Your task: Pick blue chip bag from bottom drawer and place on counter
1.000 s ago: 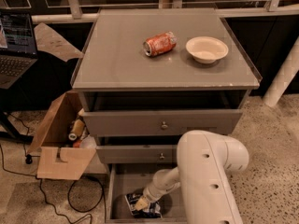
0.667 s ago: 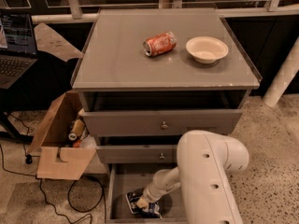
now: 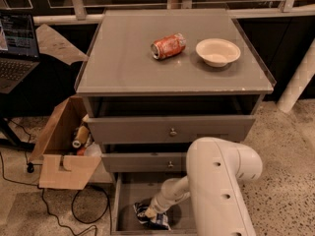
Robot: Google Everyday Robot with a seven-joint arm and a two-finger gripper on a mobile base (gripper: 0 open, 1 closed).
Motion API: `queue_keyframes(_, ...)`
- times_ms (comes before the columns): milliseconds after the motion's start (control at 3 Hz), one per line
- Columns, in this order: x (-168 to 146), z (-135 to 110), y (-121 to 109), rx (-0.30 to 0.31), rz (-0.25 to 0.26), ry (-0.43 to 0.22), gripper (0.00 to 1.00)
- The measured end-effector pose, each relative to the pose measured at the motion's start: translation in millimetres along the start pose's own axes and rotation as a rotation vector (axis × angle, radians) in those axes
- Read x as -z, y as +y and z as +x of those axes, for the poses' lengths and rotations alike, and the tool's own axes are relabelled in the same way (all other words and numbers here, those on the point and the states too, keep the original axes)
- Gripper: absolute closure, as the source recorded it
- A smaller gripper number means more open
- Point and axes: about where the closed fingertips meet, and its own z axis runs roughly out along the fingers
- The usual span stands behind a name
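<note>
- We judged the picking step to be in hand: the gripper (image 3: 147,213) was down inside the bottom drawer (image 3: 127,200), near its front middle, right at the blue chip bag (image 3: 156,222).
- The bag lay crumpled on the drawer's floor, low inside it, and did not look lifted.
- The jaws were clenched on the bag.
- The worktop (image 3: 123,63), high above the drawer, carried a dented orange soda can (image 3: 168,45) and a pale bowl (image 3: 218,51).
- The next move, in our view, called for a sure hold, a lift out of the drawer clear of the shallower drawers above it, then a carry up to the worktop.
</note>
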Motion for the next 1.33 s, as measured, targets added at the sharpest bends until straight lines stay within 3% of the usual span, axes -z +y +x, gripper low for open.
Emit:
queue_keyframes(333, 7.3, -3.7, 0.0, 0.004, 0.01, -0.033, 1.0)
queue_keyframes(1000, 57.3, -25.9, -6.8, 0.018, 0.059, -0.181, 1.0)
queue_keyframes(1333, 93.2, -35.4, -3.7, 0.04, 0.034, -0.249, 1.0)
